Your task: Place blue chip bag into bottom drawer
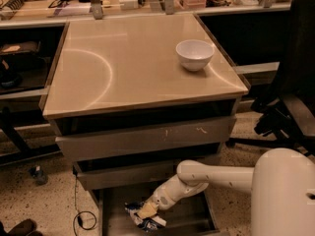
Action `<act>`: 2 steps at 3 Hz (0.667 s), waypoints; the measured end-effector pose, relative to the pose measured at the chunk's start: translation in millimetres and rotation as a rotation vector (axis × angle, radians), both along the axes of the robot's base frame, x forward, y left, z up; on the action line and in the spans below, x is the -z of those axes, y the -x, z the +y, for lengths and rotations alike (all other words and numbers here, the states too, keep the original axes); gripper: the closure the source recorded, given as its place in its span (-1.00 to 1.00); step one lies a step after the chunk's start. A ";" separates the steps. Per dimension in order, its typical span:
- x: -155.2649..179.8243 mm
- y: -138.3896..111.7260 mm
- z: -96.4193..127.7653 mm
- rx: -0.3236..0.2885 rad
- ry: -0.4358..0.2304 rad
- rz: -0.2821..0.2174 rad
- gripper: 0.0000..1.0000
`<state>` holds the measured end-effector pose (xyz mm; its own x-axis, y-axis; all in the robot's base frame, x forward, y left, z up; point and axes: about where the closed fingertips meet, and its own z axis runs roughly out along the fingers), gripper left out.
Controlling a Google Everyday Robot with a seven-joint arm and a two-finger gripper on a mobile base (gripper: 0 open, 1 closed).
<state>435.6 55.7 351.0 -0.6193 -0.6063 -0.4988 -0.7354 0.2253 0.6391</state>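
Note:
The blue chip bag (142, 221) hangs crumpled from my gripper in the open bottom drawer (184, 219), left of the drawer's middle. My gripper (146, 210) reaches down into the drawer from the right on a white arm and holds the bag. The two scuffed-front drawers (147, 139) above are pushed mostly in.
A white bowl (195, 54) stands on the beige cabinet top (123, 68) at the back right. A black office chair (290, 107) stands to the right. A cable (81, 218) lies on the speckled floor left of the drawer. Cluttered benches run behind.

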 end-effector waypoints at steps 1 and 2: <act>30.7 -6.2 8.7 0.023 -0.029 0.012 1.00; 70.8 -15.2 21.0 0.041 -0.071 0.045 1.00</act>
